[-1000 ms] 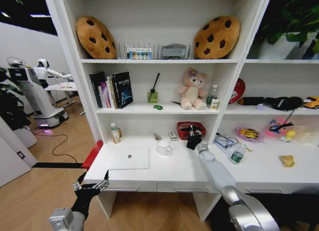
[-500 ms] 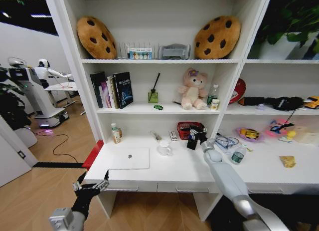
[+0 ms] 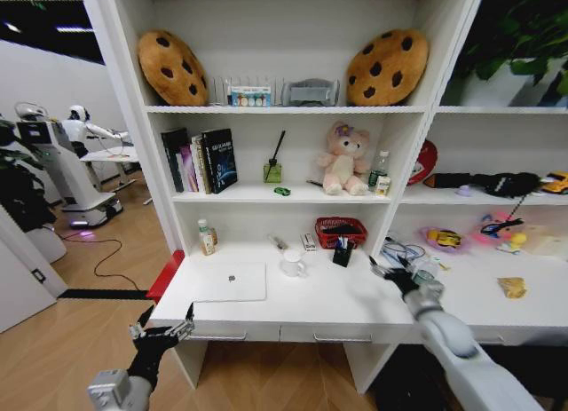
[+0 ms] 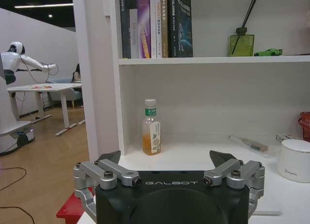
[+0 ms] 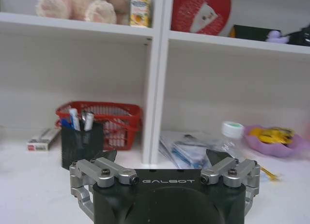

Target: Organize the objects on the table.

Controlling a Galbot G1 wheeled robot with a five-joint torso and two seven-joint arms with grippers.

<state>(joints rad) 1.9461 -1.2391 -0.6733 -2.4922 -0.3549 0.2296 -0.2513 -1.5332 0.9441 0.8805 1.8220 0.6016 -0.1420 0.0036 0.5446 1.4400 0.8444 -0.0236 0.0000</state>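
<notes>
Right gripper [image 3: 393,273]: over table [image 3: 337,300], right of centre, fingers spread, holding nothing. Left gripper [image 3: 162,328]: low at table's left front corner, spread, empty. Pen cup [image 3: 343,252]: black mesh, upright, pens inside, just before red basket [image 3: 340,230] at table's back

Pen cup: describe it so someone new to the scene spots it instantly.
On the long white desk, look at the back, under the shelf with the pink bear. The black pen cup stands just in front of the red basket, right of the white mug. It is the only dark mesh cup, with pens sticking out.
</notes>
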